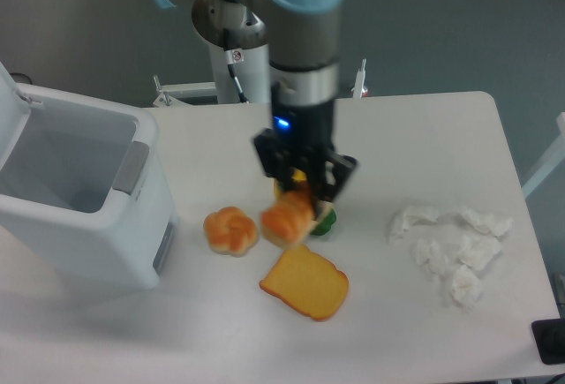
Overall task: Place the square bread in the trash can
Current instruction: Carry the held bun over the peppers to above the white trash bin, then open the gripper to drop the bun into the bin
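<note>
Square bread point(305, 282): flat orange-yellow slice lying on the worktop, just below and slightly right of the jaws; not grasped.
Trash can point(84, 216): large white bin, lid raised, interior exposed, grey panel on the side facing the jaws; well apart to the left of the jaws.
Worktop point(424, 137): white surface carrying all items.
Arm point(300, 40): grey body with blue joint caps, descending vertically to the jaws.
Gripper point(300, 197): jaws clenched on a bread roll; blue indicator lit above them.
Bread roll point(287, 218): orange-brown, hanging between the jaws above the worktop.
Tissues point(452, 244): crumpled white pile, well apart to the right of the jaws.
Bun point(230, 229): knotted orange bun, just left of the grasped roll.
Green pepper point(326, 220): mostly hidden behind the jaws, right side.
Yellow pepper point(300, 175): only a sliver shows between the jaws.
</note>
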Action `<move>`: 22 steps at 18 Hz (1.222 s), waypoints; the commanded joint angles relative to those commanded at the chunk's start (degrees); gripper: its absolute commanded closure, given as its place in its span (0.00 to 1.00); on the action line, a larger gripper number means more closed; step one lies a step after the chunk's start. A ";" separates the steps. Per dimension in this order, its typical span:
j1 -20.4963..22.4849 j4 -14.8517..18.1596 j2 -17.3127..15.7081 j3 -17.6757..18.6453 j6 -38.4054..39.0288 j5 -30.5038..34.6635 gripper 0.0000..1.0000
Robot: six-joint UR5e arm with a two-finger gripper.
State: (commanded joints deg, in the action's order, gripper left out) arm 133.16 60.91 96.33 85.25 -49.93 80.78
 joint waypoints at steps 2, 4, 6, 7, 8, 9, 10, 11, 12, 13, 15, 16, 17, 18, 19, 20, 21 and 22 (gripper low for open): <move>-1.58 0.00 -1.23 0.09 1.76 -0.44 0.51; -3.25 0.00 -1.94 0.17 3.61 -0.62 0.51; -6.67 0.00 -2.38 0.44 6.94 -0.53 0.51; -8.17 0.00 -2.73 0.61 8.52 -0.53 0.51; -9.31 0.00 -2.73 0.79 9.58 -0.62 0.51; -10.89 0.00 -2.73 0.97 10.64 -0.62 0.51; -12.56 0.00 -2.73 1.14 11.52 -0.53 0.51; -13.62 0.00 -2.90 1.75 11.87 -0.62 0.51; -14.50 0.00 -3.25 2.45 11.88 -0.62 0.51; -15.21 0.00 -3.43 3.42 11.88 -0.53 0.51; -16.44 0.00 -3.52 4.04 11.79 -0.62 0.49; -17.58 0.00 -3.52 4.22 11.88 -0.53 0.43; -18.02 0.00 -3.52 4.39 11.88 -0.53 0.29; -18.11 0.00 -3.52 4.39 11.88 -0.53 0.10; -18.12 0.00 -3.52 4.39 11.88 -0.53 0.00; -18.12 0.00 -3.52 4.39 11.88 -0.53 0.00; -18.20 0.00 -3.52 4.39 11.88 -0.53 0.00; -18.20 0.00 -3.52 4.39 11.88 -0.53 0.00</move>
State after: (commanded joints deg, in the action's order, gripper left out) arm 114.96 60.91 92.81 89.65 -38.06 80.24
